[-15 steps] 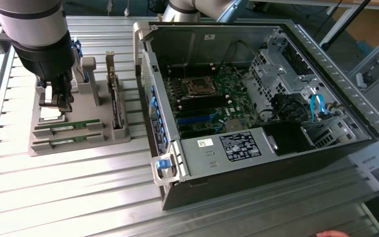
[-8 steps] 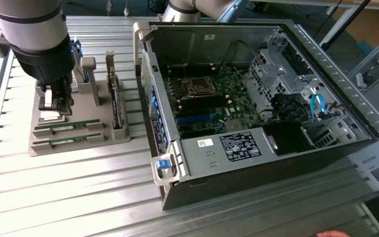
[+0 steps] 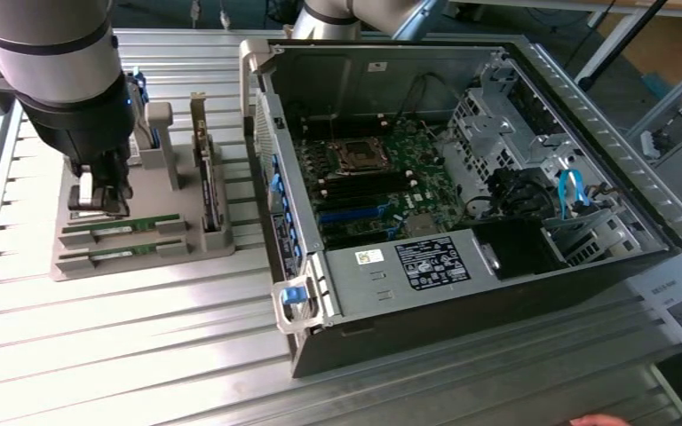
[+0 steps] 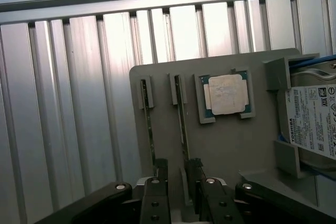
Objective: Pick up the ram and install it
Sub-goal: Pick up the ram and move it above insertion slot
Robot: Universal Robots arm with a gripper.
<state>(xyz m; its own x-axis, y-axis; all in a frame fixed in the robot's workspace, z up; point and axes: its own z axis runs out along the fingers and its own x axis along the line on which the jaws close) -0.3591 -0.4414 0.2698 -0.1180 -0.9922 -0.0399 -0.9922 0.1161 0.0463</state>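
Two green ram sticks stand on edge in a grey holder tray (image 3: pixel 139 257). In the wrist view the ram (image 4: pixel 182 124) runs below my fingers, with the second stick (image 4: pixel 149 129) beside it. My gripper (image 4: pixel 177 171) is open and hovers over the end of the first stick, not yet touching it. In the exterior view the gripper (image 3: pixel 100 202) hangs just above the rear ram stick (image 3: pixel 122 228) on the exterior view's left; the other stick (image 3: pixel 110 258) lies in front. The open computer case (image 3: pixel 317 302) shows its motherboard memory slots (image 3: pixel 347 188).
The tray also holds a silver processor chip (image 4: pixel 227 94), a hard drive (image 4: pixel 315 119) and an upright dark expansion card (image 3: pixel 207 177). The case has a drive cage and blue cables (image 3: pixel 570 191) at the exterior view's right. A hand (image 3: pixel 602 420) shows at the bottom edge. All rests on a ribbed aluminium table (image 3: pixel 139 355).
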